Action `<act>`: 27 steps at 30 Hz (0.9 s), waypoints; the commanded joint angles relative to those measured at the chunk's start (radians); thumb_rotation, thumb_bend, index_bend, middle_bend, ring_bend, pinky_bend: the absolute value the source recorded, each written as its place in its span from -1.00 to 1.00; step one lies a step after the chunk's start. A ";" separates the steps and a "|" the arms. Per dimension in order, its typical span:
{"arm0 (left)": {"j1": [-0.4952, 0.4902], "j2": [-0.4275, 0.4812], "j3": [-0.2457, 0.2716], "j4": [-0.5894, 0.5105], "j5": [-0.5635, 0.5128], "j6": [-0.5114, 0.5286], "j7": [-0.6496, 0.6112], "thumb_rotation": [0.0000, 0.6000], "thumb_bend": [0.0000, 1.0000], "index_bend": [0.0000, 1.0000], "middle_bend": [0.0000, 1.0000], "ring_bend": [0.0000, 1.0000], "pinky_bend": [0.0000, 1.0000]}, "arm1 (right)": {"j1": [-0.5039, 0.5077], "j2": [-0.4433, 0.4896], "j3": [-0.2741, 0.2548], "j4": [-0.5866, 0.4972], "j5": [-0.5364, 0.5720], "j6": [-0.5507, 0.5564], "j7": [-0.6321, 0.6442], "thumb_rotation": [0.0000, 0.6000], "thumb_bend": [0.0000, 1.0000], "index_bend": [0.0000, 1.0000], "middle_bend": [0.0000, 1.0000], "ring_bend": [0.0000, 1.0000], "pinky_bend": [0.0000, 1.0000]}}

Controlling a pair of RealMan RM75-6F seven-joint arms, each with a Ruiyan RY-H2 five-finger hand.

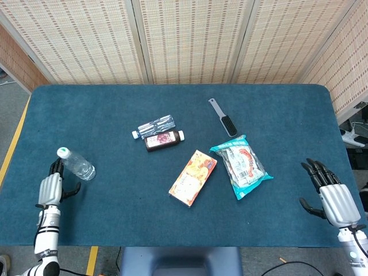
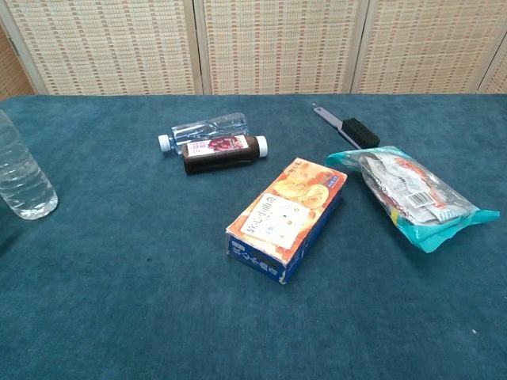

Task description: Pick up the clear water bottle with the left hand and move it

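The clear water bottle [image 1: 76, 165] with a white and green cap leans to the left near the table's left edge, its base on the blue cloth. My left hand [image 1: 50, 185] is right beside it and does not hold it, dark fingers [image 1: 56, 167] by the neck. The chest view shows only the bottle's lower body [image 2: 24, 180], tilted left and cut off by the frame edge; the hand is outside that view. My right hand [image 1: 332, 196] hovers at the table's right edge, fingers spread, holding nothing.
A second clear bottle [image 1: 155, 126] and a brown bottle [image 1: 164, 140] lie side by side at mid-table. An orange box [image 1: 193, 177], a teal snack bag [image 1: 240, 165] and a grey brush [image 1: 223, 117] lie further right.
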 commanded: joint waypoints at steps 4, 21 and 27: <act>0.009 -0.029 0.006 0.094 0.014 0.065 0.058 1.00 -0.27 -1.00 -1.00 -1.00 -0.25 | 0.006 0.000 0.000 -0.004 0.004 -0.011 -0.002 1.00 -0.51 -1.00 -1.00 -1.00 -0.67; 0.046 0.035 0.118 0.185 0.227 0.169 0.016 1.00 -0.21 -0.73 -0.88 -0.90 -0.30 | 0.007 -0.010 -0.002 -0.006 0.014 -0.020 -0.032 1.00 -0.51 -1.00 -1.00 -1.00 -0.67; 0.060 0.094 0.151 0.092 0.269 0.182 0.078 1.00 -0.21 -0.73 -0.81 -0.87 -0.31 | 0.006 -0.006 -0.003 -0.006 0.007 -0.013 -0.023 1.00 -0.51 -1.00 -1.00 -1.00 -0.67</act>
